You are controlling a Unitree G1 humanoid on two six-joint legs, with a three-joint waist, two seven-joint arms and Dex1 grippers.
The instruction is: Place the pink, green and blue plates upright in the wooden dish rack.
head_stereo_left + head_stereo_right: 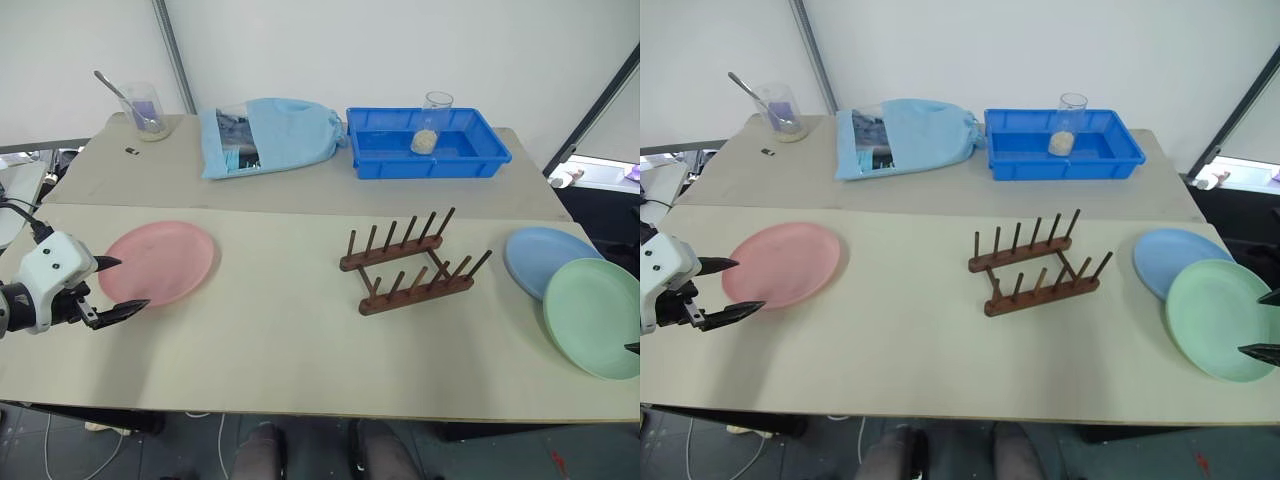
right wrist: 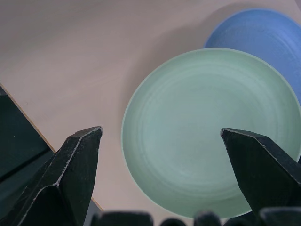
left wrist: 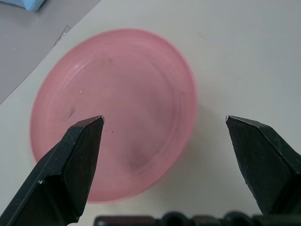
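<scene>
The pink plate (image 1: 160, 262) lies flat at the table's left. My left gripper (image 1: 133, 283) hovers open just above its near left edge, and in the left wrist view the plate (image 3: 113, 113) shows between the spread fingers. The wooden dish rack (image 1: 412, 263) stands empty at the middle of the table. At the right, the green plate (image 1: 595, 316) lies flat, overlapping the near edge of the blue plate (image 1: 545, 255). My right gripper (image 1: 1252, 323) is open above the green plate's right side, with the green plate (image 2: 211, 132) framed by its fingers.
On the rear table stand a deep blue tray (image 1: 470, 150) holding a glass cup (image 1: 433, 122), a light blue cloth bag (image 1: 268, 135) and a glass beaker with a spoon (image 1: 145, 110). The table's front edge (image 1: 300, 408) runs close below the green plate.
</scene>
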